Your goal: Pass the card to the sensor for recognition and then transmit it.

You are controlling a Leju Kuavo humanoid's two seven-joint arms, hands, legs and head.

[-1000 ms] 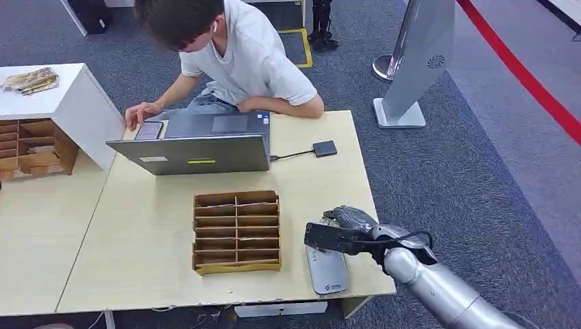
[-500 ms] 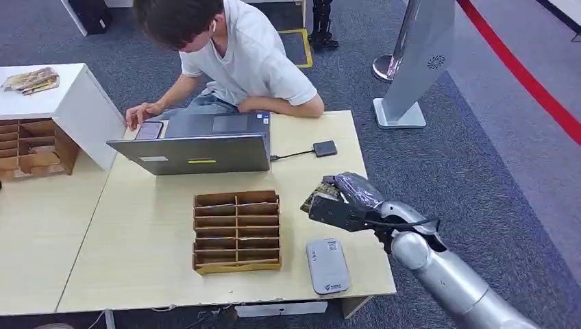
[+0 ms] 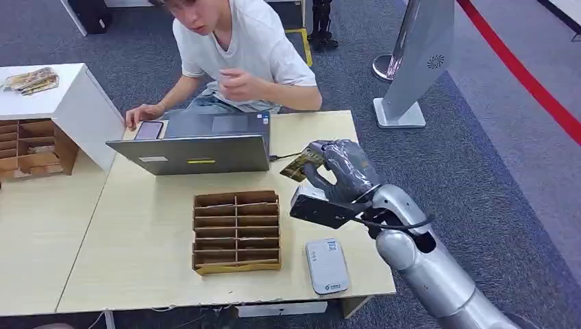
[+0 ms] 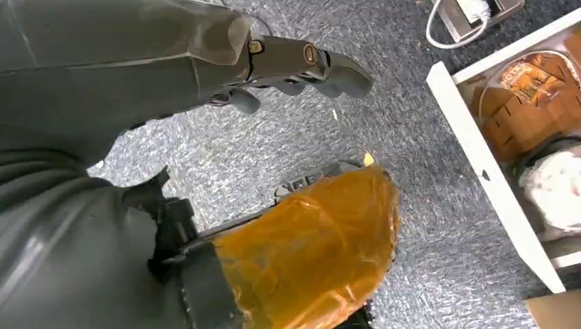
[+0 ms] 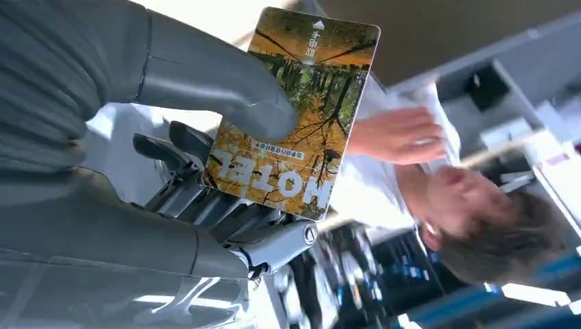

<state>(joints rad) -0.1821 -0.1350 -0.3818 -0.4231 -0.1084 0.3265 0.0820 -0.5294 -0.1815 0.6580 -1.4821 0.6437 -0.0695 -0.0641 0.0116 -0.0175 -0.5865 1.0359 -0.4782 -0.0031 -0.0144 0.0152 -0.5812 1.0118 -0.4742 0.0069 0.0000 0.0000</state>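
Card (image 5: 294, 116) with an autumn forest print and the word HOTEL is pinched in the right hand (image 3: 340, 175), the thick grey thumb pressed on its face and the darker fingers (image 5: 179, 147) behind it. In the head view the card (image 3: 300, 164) is lifted above the desk (image 3: 137, 233) near the right edge, tilted, pointing toward the person (image 3: 240, 55) seated at the far edge. The grey sensor (image 3: 327, 265) lies flat on the desk near the near right corner, below the raised hand and apart from it. Just to its left stands a brown cardboard organizer (image 3: 237, 231) with rows of narrow slots, near the middle of the desk's near edge. An open laptop (image 3: 195, 144) sits by the far edge, its lid turned to the robot; a cable runs from it to a small dark box (image 3: 325, 148) beside the held card. The person has one hand by a phone (image 3: 149, 130) at the laptop's left and the other raised in front of the chest. A white cabinet (image 3: 62, 103) with another slotted box (image 3: 34, 147) stands at the far left corner.

The left hand (image 4: 205, 62) hangs over grey carpet, holding nothing, its fingers (image 4: 329, 65) stretched out and loosely apart; a part wrapped in orange film (image 4: 308, 253) lies below it in the wrist view.
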